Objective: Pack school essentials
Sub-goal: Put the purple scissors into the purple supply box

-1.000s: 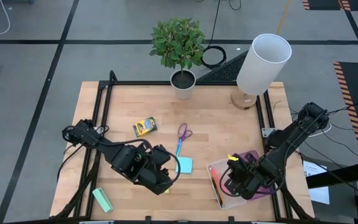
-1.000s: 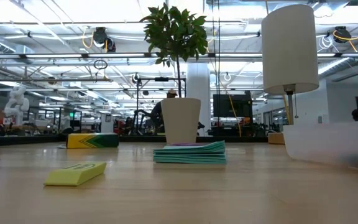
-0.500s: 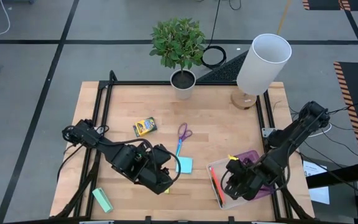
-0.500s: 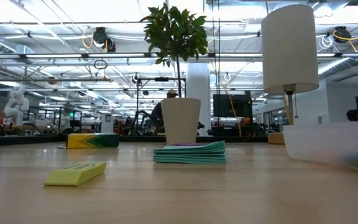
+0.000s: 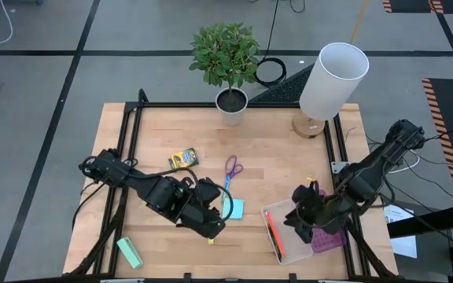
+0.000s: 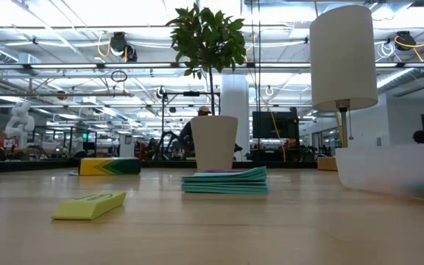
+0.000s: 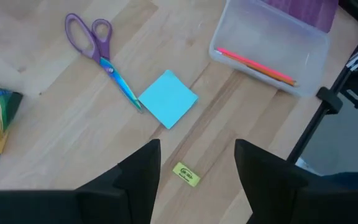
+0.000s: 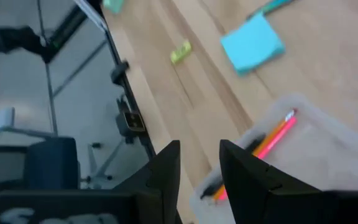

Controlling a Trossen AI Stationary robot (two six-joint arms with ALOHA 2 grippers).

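The tiny yellow piece (image 7: 186,175) lies flat on the wood near the front edge. My left gripper (image 7: 197,180) hangs open above it, one finger on each side, touching nothing. The light-blue sticky-note pad (image 5: 233,208), the purple-handled scissors (image 5: 230,173) and the crayon box (image 5: 182,159) lie flat farther back. The orange and red pencils (image 5: 272,232) lie in a clear box (image 5: 285,250). My right gripper (image 5: 305,218) is open above that box. In the low view neither gripper shows.
A mint-green block (image 5: 130,252) lies at the front left corner. A potted plant (image 5: 230,101) and a white lamp (image 5: 330,79) stand at the far edge. A purple lid (image 5: 330,238) lies beside the clear box. A black frame (image 5: 132,157) borders the table.
My right gripper has risen and turned above the clear box. My left gripper has shifted a little toward the table's right edge, nearer the yellow piece. No object has moved.
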